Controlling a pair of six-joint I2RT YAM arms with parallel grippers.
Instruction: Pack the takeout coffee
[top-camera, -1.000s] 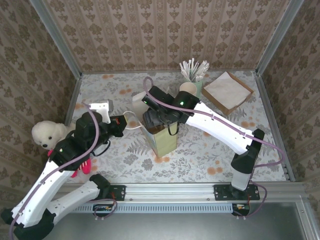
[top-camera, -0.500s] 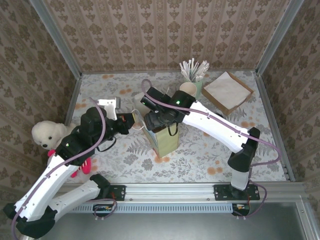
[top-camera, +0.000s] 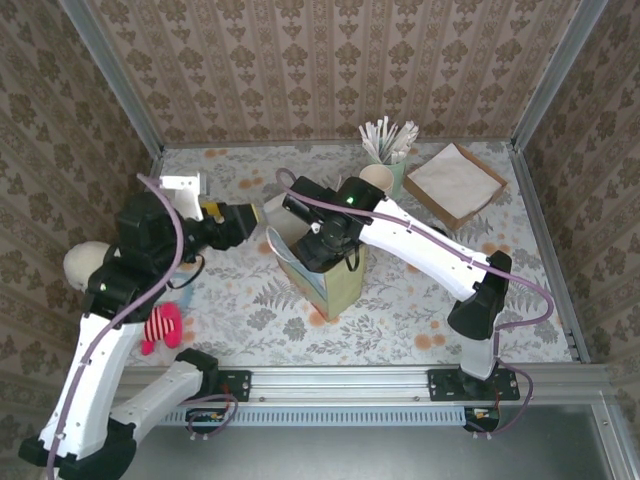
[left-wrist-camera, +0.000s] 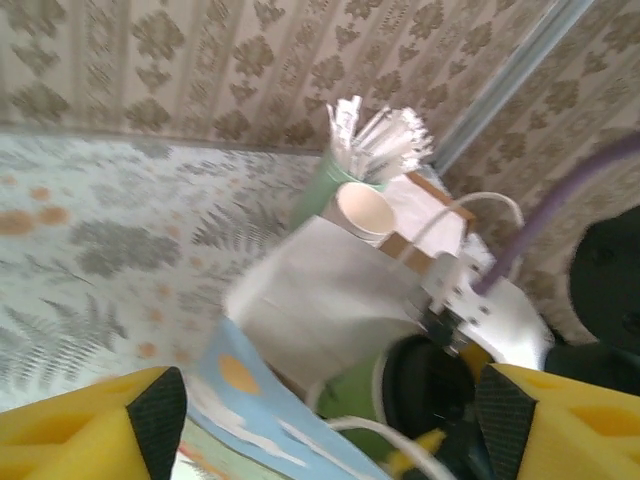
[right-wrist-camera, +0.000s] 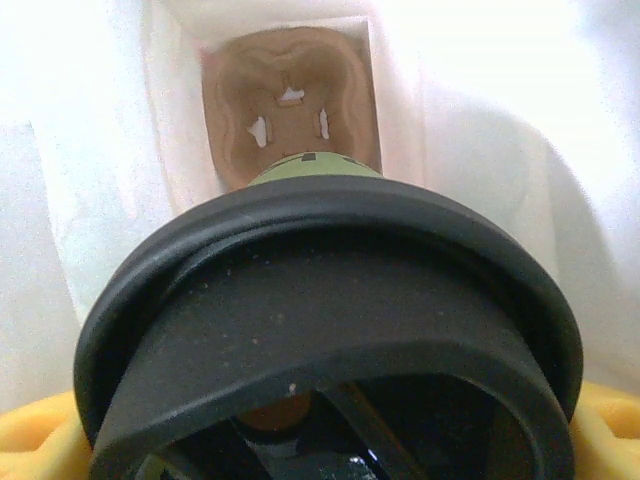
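The right gripper (top-camera: 318, 243), jaws pinching the takeout coffee (right-wrist-camera: 330, 300), is holding it inside the paper bag (top-camera: 335, 285) at the middle of the bench (top-camera: 420, 300). The left gripper (left-wrist-camera: 330, 400), jaws spread, is hovering beside the bag's left rim.

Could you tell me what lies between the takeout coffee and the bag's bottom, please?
A brown molded cardboard cup holder: in the right wrist view it lies in the bag's bottom, beneath the takeout coffee.

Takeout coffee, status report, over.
Left gripper open, beside the printed paper bag. Right gripper shut on small green paper cup with black plastic lid, at bag mouth. Nothing blocking; brown cardboard insert at bottom.
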